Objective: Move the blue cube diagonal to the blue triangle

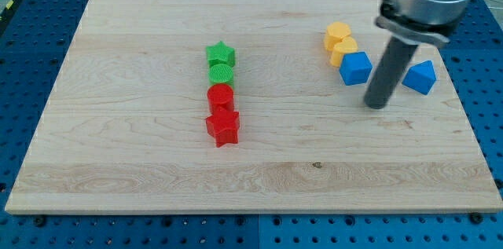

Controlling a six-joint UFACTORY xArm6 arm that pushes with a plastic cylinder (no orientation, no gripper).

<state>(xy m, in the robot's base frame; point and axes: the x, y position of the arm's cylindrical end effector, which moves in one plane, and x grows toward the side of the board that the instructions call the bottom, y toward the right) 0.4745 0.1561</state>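
Note:
The blue cube (356, 68) sits at the view's right, touching the lower of two yellow blocks. The blue triangle (420, 77) lies further right, near the board's right edge. My tip (378, 104) rests on the board between the two blue blocks, slightly below them, just right of and below the cube. The rod's shaft hides part of the gap between them.
Two yellow blocks (338, 35) (343, 49) stand stacked diagonally above-left of the cube. In the middle, a column runs from top to bottom: green star (221, 53), green round block (222, 73), red round block (221, 96), red star (223, 126). The wooden board (141, 162) ends close to the triangle.

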